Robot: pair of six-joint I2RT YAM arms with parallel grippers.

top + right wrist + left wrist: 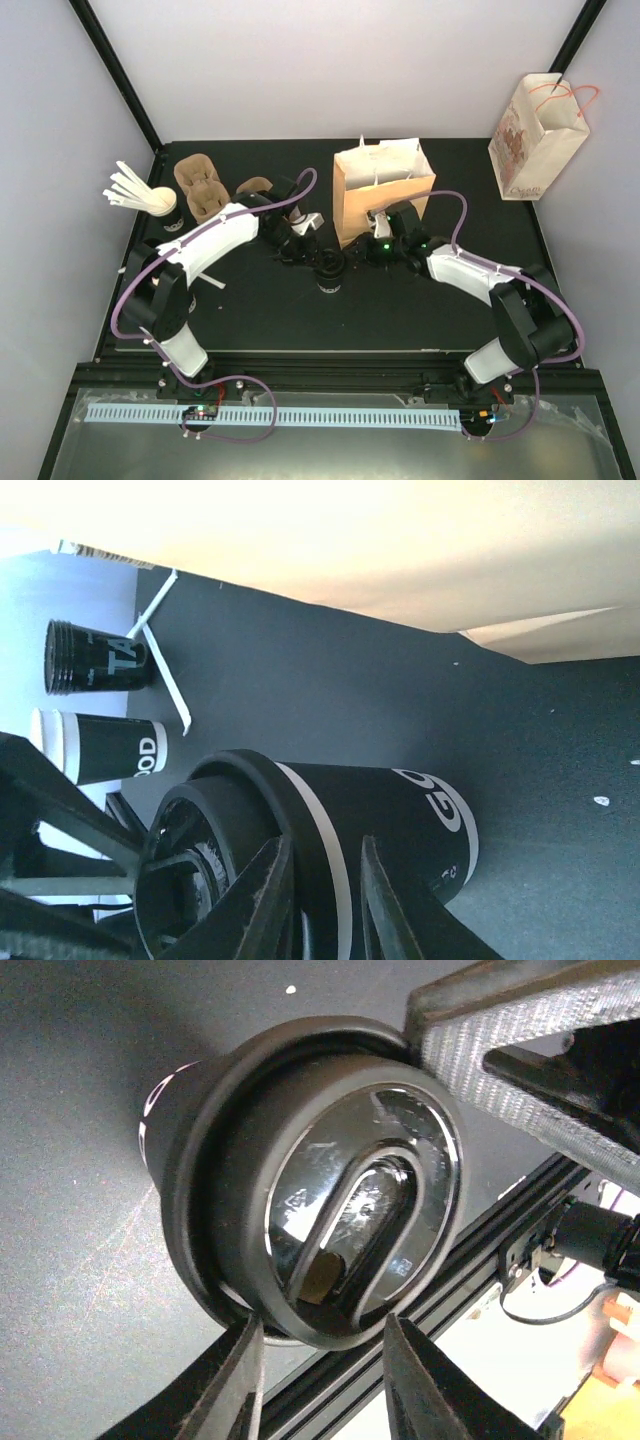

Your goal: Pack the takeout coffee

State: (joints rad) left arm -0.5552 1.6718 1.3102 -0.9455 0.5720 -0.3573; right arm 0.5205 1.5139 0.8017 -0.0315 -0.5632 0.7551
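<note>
The takeout coffee (329, 272) is a black paper cup (400, 820) with a white rim band and white lettering. It stands upright on the dark table, just in front of the brown bag, and a black lid (350, 1210) sits on it. My left gripper (320, 1322) hangs over the lid with its fingers apart; the lid's near edge lies just past the tips, untouched. It also shows at the cup's left, my left gripper (304, 250). My right gripper (322, 845) comes in from the right side, my right gripper (358, 258), turned sideways, its fingers apart at the lid's rim.
An open brown paper bag (385, 190) stands behind the cup. Cardboard cup carriers (200, 187) and a cup of white stirrers (150, 197) sit at the back left. Two more black cups (110, 745) and a loose stirrer (165, 670) lie beyond. A printed bag (535, 140) hangs at the right wall.
</note>
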